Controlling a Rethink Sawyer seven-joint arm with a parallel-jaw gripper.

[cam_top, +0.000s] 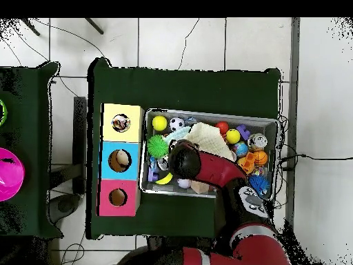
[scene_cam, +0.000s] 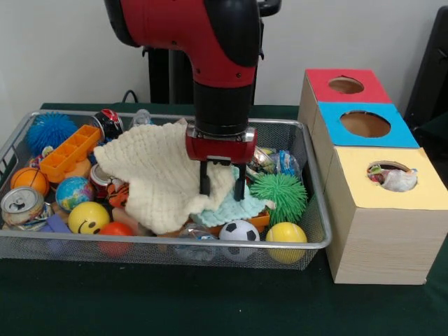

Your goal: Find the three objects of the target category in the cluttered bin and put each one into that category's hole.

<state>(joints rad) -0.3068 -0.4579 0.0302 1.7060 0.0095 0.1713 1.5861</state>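
The wire mesh bin [scene_cam: 175, 242] is full of toys and cloths; it also shows in the overhead view [cam_top: 210, 114]. My gripper [scene_cam: 222, 186] hangs low in the bin's middle, open. Its two black fingers [scene_cam: 204, 180] straddle the right edge of a cream knitted cloth [scene_cam: 157, 178] that lies over a pale teal cloth [scene_cam: 234, 208]. Shiny crumpled wrappers [scene_cam: 273, 162] lie just behind and right of the gripper. The yellow-surround hole [scene_cam: 383, 168] on the nearest wooden box has a white and red wrapper [scene_cam: 399, 180] showing inside it. In the overhead view the arm hides the gripper.
A green spiky ball [scene_cam: 280, 196], a yellow ball [scene_cam: 285, 233] and a soccer ball [scene_cam: 239, 231] lie near the gripper. A dented can [scene_cam: 21, 205], a smiley ball [scene_cam: 88, 217] and an orange tray [scene_cam: 68, 152] are at the left. The blue-surround hole [scene_cam: 365, 124] and red-surround hole [scene_cam: 346, 85] lie behind the yellow one.
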